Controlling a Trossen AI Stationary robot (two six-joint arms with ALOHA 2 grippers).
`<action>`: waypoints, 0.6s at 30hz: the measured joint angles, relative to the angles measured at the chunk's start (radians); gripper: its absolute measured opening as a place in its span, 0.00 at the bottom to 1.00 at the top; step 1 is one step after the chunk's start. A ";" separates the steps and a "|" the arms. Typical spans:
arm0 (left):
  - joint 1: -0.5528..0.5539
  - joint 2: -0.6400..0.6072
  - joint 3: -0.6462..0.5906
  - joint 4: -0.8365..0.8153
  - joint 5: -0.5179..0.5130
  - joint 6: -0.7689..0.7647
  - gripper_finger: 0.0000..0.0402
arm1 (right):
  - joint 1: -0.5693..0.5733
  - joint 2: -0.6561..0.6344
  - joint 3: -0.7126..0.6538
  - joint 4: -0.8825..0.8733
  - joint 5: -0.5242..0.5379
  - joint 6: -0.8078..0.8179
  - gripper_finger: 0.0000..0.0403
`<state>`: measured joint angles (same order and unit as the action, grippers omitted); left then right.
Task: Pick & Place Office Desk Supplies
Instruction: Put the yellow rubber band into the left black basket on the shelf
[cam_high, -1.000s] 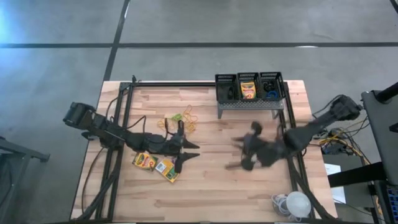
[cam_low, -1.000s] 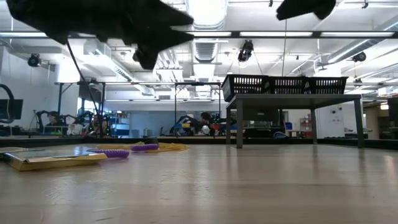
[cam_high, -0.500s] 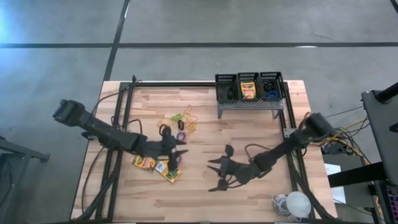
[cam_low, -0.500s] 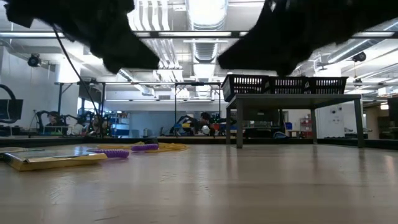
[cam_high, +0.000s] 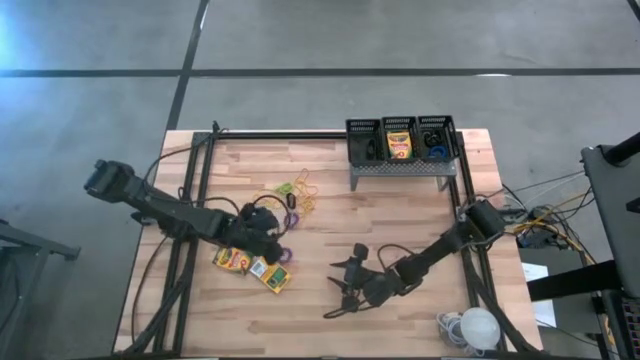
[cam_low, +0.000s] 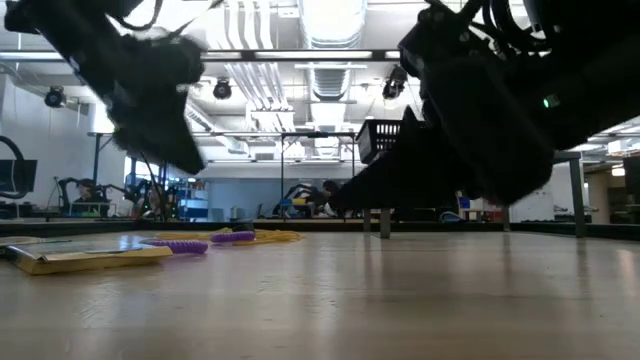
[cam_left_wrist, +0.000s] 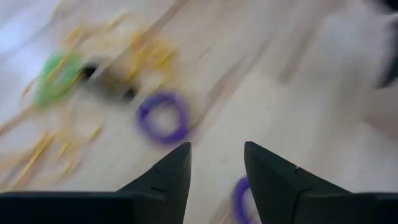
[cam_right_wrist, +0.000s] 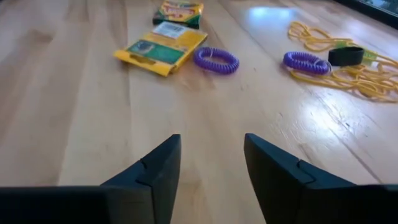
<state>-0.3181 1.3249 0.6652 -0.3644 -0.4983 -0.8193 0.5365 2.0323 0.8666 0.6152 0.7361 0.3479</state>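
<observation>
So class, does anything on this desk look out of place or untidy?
Yes. Two crayon boxes lie askew on the bare table, and rubber bands sprawl in a tangle with loose purple rings nearby, while the bins on the stand already hold one box.

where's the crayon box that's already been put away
In the high view a crayon box sits in the middle mesh bin of three on the grey stand, at the table's far edge on the right arm's side.
</observation>
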 joint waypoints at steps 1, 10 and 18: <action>0.001 0.000 0.006 -0.059 0.000 -0.069 0.37 | 0.000 0.001 -0.003 -0.001 -0.001 -0.007 0.44; 0.165 0.001 -0.056 -0.146 -0.065 -0.244 0.36 | -0.002 0.001 -0.018 -0.006 0.000 -0.176 0.45; 0.374 0.001 -0.169 0.059 -0.033 -0.250 0.36 | -0.001 0.001 -0.019 -0.042 0.000 -0.302 0.45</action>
<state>0.0554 1.3254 0.4966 -0.3059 -0.5314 -1.0693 0.5355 2.0331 0.8474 0.5736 0.7357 0.0458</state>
